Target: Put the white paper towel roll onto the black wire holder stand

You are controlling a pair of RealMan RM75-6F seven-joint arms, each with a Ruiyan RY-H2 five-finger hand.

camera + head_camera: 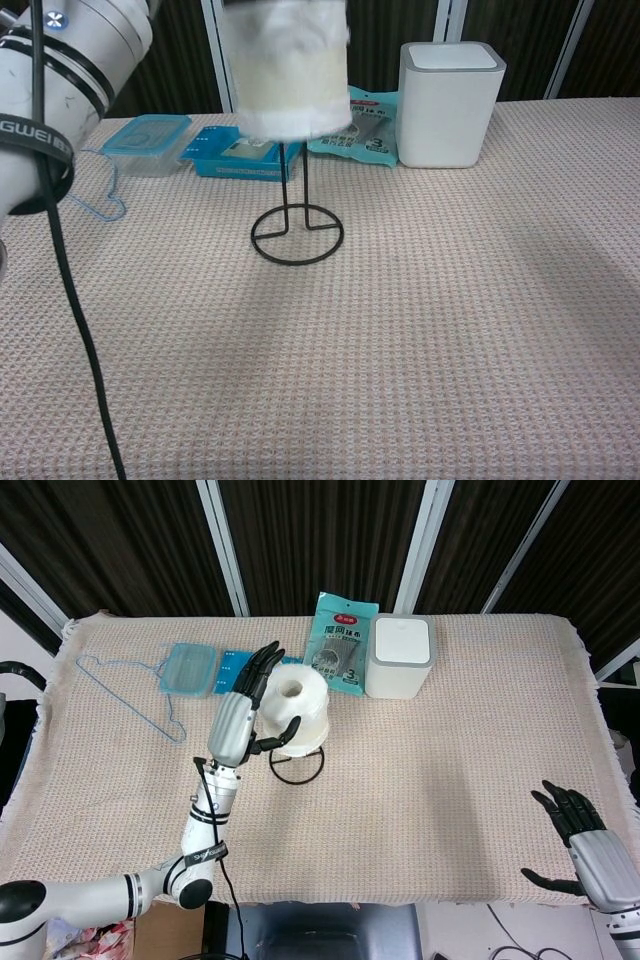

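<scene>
Left robot hand (243,718) stands beside the white paper towel roll (293,710), on the roll's left side in the head view. Its fingers (262,665) are spread and point upward past the roll's rim, and the thumb lies against the roll's lower wall. I cannot tell whether the remaining fingers press on the paper or only stand next to it.

The roll is threaded over the black wire holder stand (297,233). The chest view shows what the head view hides: the roll (286,72) hangs part-way down the upright wires, well above the ring base, and it is motion-blurred. That view shows only my forearm at the upper left, not the robot hand itself. The head view shows the roll's open core from above, with the ring base visible just below it.

Right robot hand (585,842) is seen in the head view only, at the near right edge of the worktop (450,780), fingers spread, holding nothing.

Behind the stand lie a white bin (401,656), a teal packet (342,644) and a blue lidded box (189,668).
</scene>
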